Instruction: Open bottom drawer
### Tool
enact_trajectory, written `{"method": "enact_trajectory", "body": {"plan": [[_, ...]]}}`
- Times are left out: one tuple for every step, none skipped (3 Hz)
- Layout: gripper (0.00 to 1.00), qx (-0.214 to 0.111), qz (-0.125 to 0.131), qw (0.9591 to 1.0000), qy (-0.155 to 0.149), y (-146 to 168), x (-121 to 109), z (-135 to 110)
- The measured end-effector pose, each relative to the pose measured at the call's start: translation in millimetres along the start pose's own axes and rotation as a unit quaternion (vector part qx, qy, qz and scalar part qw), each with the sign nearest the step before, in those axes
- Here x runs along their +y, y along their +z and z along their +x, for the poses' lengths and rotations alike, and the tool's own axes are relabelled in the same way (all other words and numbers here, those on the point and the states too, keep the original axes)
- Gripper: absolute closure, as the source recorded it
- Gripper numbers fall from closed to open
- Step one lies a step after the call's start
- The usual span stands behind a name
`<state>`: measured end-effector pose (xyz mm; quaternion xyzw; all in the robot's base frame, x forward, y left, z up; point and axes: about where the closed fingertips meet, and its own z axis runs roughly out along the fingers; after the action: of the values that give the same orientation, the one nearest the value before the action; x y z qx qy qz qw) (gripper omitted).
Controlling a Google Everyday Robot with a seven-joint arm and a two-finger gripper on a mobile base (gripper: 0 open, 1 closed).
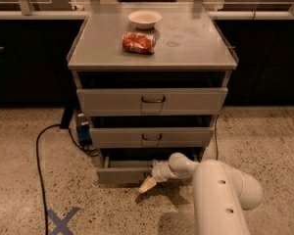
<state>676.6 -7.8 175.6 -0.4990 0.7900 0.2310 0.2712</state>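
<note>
The bottom drawer point(121, 174) is the lowest and narrowest grey front of the three-drawer cabinet point(152, 58). It stands pulled out a little, with a dark gap above its front. Its handle is hidden behind my gripper. My gripper point(149, 182) is at the middle of that drawer front, at floor level, pale fingers pointing down-left. My white arm point(220, 195) reaches in from the lower right.
The top drawer point(152, 101) and the middle drawer point(152, 137) each have a dark loop handle. A white bowl point(144, 18) and a red can point(138, 42) lie on the cabinet top. A black cable point(39, 151) and a blue tape cross point(61, 220) lie on the floor at the left.
</note>
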Motion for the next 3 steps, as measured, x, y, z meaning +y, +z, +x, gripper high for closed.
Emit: {"method": "enact_trajectory", "body": {"plan": [[0.0,-0.013,-0.014,0.9998,0.009,-3.6,21.1,6.9],[0.0,-0.015,-0.029,0.9992,0.022,-15.5,62.4,15.3],[0.0,-0.015,-0.03,0.9992,0.022,-14.7,63.0,15.5]]}}
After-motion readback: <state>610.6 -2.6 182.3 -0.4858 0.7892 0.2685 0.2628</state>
